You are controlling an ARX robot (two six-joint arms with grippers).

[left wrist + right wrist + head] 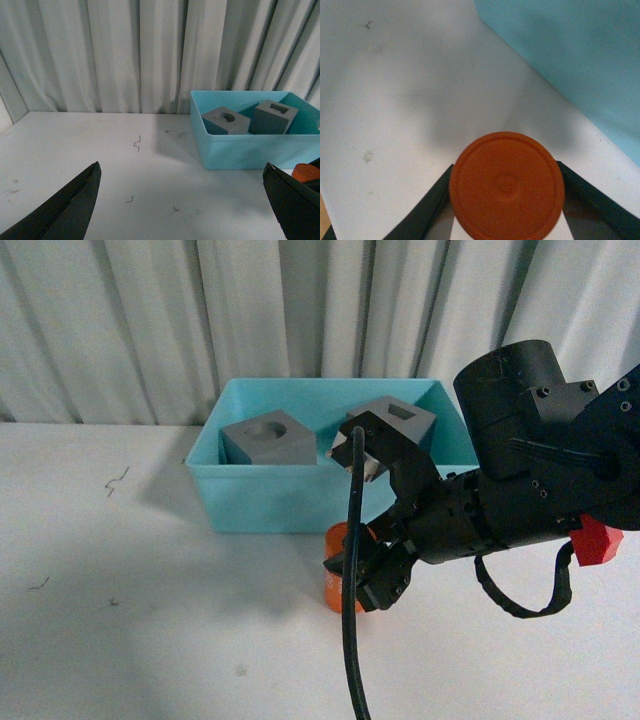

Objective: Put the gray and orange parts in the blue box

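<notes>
The turquoise box [265, 502] stands at the back middle of the white table. Inside it sit two gray cubes: one with a round recess [268, 438] on the left, one with a rectangular recess [395, 420] on the right. My right gripper [352, 575] is closing on the orange cylinder [336, 575] just in front of the box, low over the table. In the right wrist view the cylinder's round end [507, 186] fills the space between the fingers. My left gripper [182, 200] is open and empty, left of the box [240, 147]; both cubes [226, 121] [272, 117] show there.
White pleated curtains hang behind the table. A black cable [352, 620] hangs in front of my right arm. Small dark marks [118, 480] dot the tabletop to the left.
</notes>
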